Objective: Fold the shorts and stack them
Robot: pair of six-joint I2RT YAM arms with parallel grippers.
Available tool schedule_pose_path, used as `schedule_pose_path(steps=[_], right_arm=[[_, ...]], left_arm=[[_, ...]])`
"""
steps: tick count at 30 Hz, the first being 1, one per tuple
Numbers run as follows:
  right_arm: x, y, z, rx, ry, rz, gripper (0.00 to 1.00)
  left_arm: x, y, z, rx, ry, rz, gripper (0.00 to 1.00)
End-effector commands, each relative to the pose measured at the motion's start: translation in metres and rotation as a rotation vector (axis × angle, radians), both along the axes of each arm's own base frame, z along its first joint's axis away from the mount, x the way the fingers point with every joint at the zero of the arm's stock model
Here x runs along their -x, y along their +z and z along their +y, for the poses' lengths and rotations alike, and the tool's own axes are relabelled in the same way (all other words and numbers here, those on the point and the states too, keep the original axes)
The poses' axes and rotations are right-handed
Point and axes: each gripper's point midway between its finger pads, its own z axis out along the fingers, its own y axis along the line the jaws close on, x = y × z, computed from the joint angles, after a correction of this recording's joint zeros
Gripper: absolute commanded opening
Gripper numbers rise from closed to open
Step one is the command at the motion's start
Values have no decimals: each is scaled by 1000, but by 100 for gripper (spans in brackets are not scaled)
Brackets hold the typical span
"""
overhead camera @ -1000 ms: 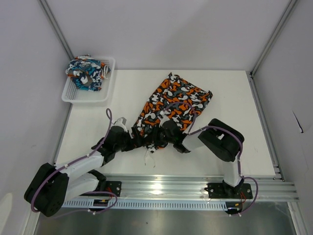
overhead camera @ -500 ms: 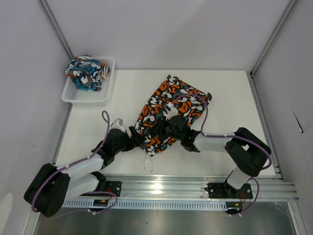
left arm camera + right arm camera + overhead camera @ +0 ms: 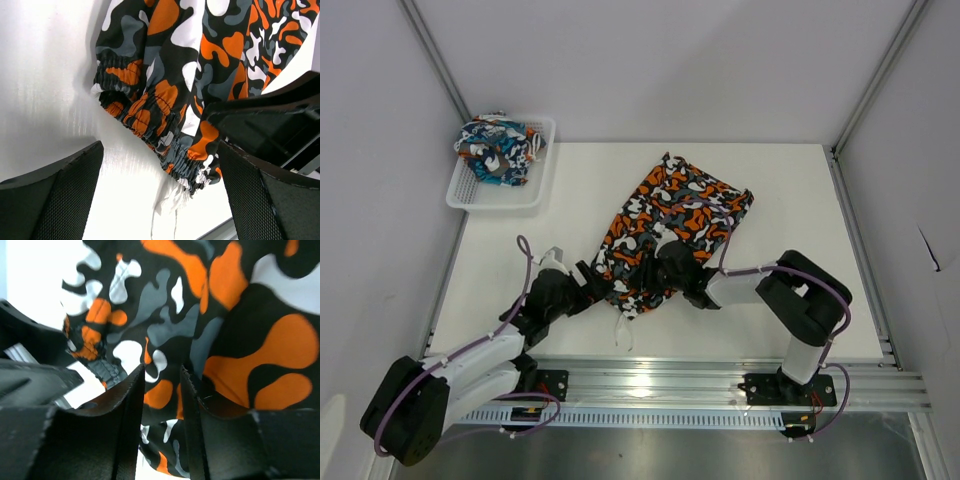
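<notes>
While the camouflage shorts (image 3: 670,225) are lying mid-table (image 3: 800,200), waistband (image 3: 150,125) toward the arms, folding seems to be only starting. The left gripper (image 3: 160,195) is hovering wide apart beside the waistband. The right gripper (image 3: 162,375) is sitting narrow-gapped over the cloth, grip impossible to tell. Both are likely needing firm waistband pinches next, and the cartoon shorts (image 3: 498,148) are waiting in the basket (image 3: 470,197).

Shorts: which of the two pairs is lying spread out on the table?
The camouflage pair, orange, black, grey and white, lies on the table. The cartoon-print pair is bunched up in the basket at far left.
</notes>
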Motion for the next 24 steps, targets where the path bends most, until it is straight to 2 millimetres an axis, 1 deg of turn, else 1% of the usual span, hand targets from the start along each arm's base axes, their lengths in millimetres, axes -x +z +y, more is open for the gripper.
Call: schedule_pose_path(steps=[1,3,5,7,11,12,14,15,17,19,20,22,23,24], right_arm=[[-1,-6,6,67,45,-30,38],[1,-23,2,113,34,10,38],[2,-29,2,115,23,37,38],[7,-37,5,104,9,72,37],[14,-45,8,96,-40,92,36],[15,-46,8,93,-57,89,36],[15,-44,9,57,-94,101,36],[16,-48,3,64,-124,100,36],[19,-45,6,37,-142,100,36],[25,-46,4,39,-164,94,36],[25,-43,4,33,-173,88,36],[27,-44,-1,36,-200,79,36],[29,-41,0,26,-207,79,36],[29,-41,-2,21,-216,80,36]], left_arm=[[-2,6,1,8,31,11,97],[-2,3,-3,30,28,14,97],[1,0,-10,60,9,27,97],[3,-9,-11,60,16,50,97],[10,-21,-20,86,12,88,96],[8,-19,-23,107,13,78,96],[11,-27,-22,124,35,104,96],[10,-27,-22,128,41,105,96],[3,-27,-15,109,86,85,96],[-1,-29,-7,82,131,73,96],[-2,-29,-4,79,145,65,96],[-3,-31,2,63,174,62,96],[-1,-34,6,48,184,67,96],[-2,-32,9,53,200,57,96]])
